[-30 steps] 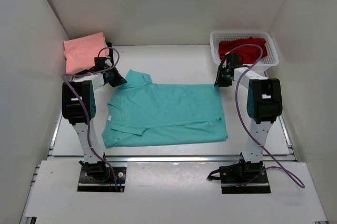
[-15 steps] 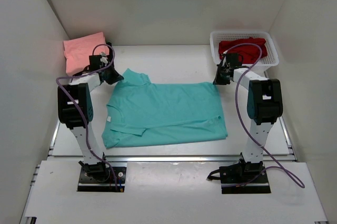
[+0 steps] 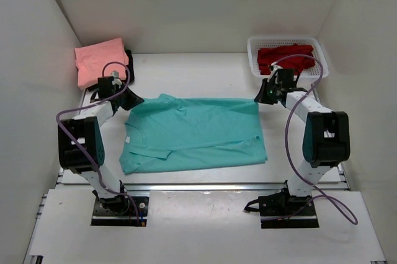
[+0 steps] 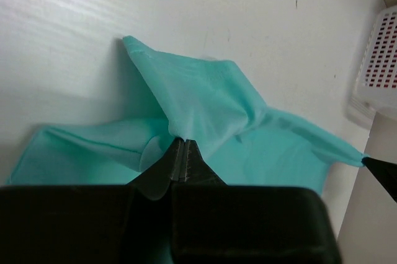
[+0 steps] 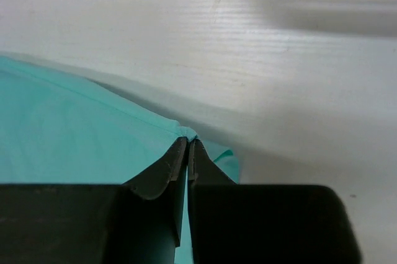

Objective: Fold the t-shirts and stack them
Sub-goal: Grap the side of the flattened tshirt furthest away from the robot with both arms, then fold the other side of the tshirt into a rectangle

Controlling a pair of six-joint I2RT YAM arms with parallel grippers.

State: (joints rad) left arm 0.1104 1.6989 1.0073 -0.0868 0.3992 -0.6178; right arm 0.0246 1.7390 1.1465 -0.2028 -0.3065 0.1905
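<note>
Both arms have swung outward since the earlier frames, and the far sleeve of the teal t-shirt [image 3: 198,134], which poked up toward the back, is now drawn down so the far edge runs nearly straight between the two grippers. From the top camera the shirt lies spread on the table [image 3: 205,69] in the middle. The left gripper [image 3: 138,100] is at its far-left corner and the right gripper [image 3: 258,97] at its far-right corner. The salmon t-shirt [image 3: 98,59] sits folded at the back left, with a dark t-shirt [image 3: 129,59] just showing beside it. The red t-shirt [image 3: 285,56] waits in the basket [image 3: 288,39] at the back right. In the left wrist view the fingers are pressed together on a bunched peak of teal cloth, with the sleeve fanning out beyond it and the far hem pulled into a taut line toward the right. In the right wrist view the fingers are likewise clamped on the very corner of the hem, with little cloth to spare. The step in hand looks like stretching the far edge before folding it toward the near edge. To do it well, both pinches should stay firm, the pull should stay even so the thin right-hand grip does not slip, and both corners should rise and travel together, level, so the edge lands parallel to the near hem.
</note>
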